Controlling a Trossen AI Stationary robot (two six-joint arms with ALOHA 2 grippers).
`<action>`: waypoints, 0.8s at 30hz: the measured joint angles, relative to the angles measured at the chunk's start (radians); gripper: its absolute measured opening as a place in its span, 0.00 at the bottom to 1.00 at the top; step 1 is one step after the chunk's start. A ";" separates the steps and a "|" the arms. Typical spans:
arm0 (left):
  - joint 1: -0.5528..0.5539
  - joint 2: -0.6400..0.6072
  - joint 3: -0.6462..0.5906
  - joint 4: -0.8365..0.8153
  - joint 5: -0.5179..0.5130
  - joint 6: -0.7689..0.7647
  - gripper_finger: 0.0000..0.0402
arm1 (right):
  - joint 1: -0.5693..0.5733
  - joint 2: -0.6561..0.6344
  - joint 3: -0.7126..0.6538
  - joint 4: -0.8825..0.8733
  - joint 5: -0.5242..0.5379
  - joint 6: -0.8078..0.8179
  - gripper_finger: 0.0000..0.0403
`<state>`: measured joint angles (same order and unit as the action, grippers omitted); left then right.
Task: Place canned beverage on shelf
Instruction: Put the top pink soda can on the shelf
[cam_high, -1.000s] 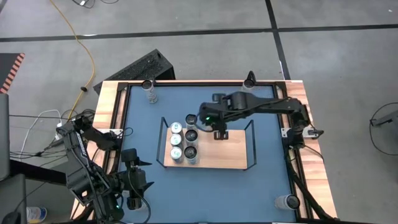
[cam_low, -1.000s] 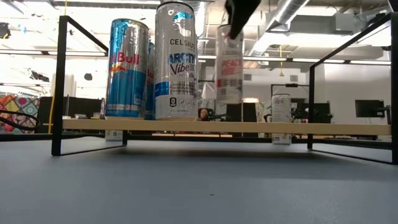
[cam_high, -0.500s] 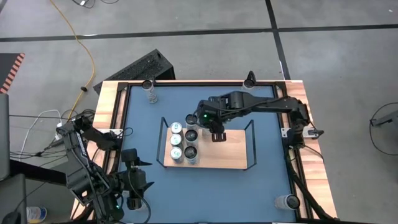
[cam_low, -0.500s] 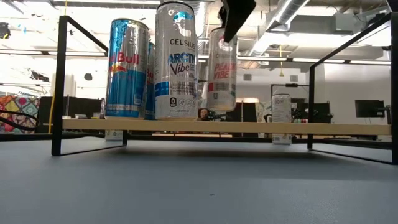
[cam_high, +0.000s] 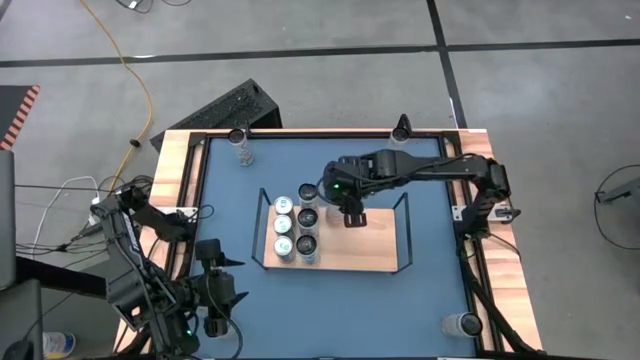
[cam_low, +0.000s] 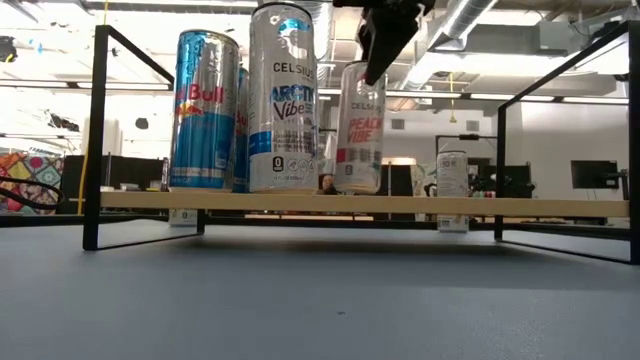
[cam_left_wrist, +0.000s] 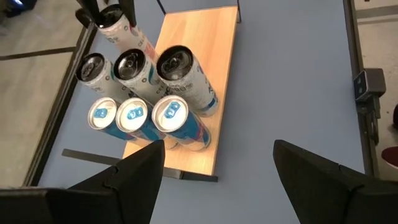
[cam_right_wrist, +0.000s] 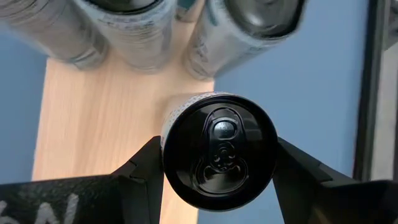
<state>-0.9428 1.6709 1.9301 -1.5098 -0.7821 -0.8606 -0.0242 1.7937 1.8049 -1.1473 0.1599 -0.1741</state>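
Right end effector (cam_right_wrist: 214, 180) clamps can (cam_right_wrist: 219, 149) — shelf (cam_high: 375, 245) right half bare; left end effector (cam_left_wrist: 217, 165) open.

The shelf (cam_high: 370, 255) is sitting mid-counter (cam_high: 430, 290). Six cans (cam_left_wrist: 140, 93) are standing in two rows at the shelf's left end. The right gripper (cam_high: 352, 215) is hanging over the shelf just right of them, its jaws sitting either side of a seventh can (cam_low: 360, 128) standing on the board. The left gripper (cam_high: 212, 320) is waiting at the counter's near-left corner. Single cans are standing at the far-left (cam_high: 240, 143) and near-right (cam_high: 460, 325) corners.
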 joint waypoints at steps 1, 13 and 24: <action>0.000 0.000 0.000 0.001 -0.007 0.001 0.71 | 0.000 -0.002 0.000 0.002 0.002 0.000 0.53; 0.000 0.000 0.000 0.003 -0.019 0.001 0.71 | -0.011 0.012 -0.003 0.023 -0.033 -0.014 0.54; 0.000 0.000 0.000 0.004 -0.018 0.000 0.71 | -0.010 0.010 -0.002 0.023 -0.033 0.016 0.56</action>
<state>-0.9428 1.6710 1.9301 -1.5056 -0.8005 -0.8604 -0.0345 1.8038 1.8027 -1.1240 0.1268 -0.1586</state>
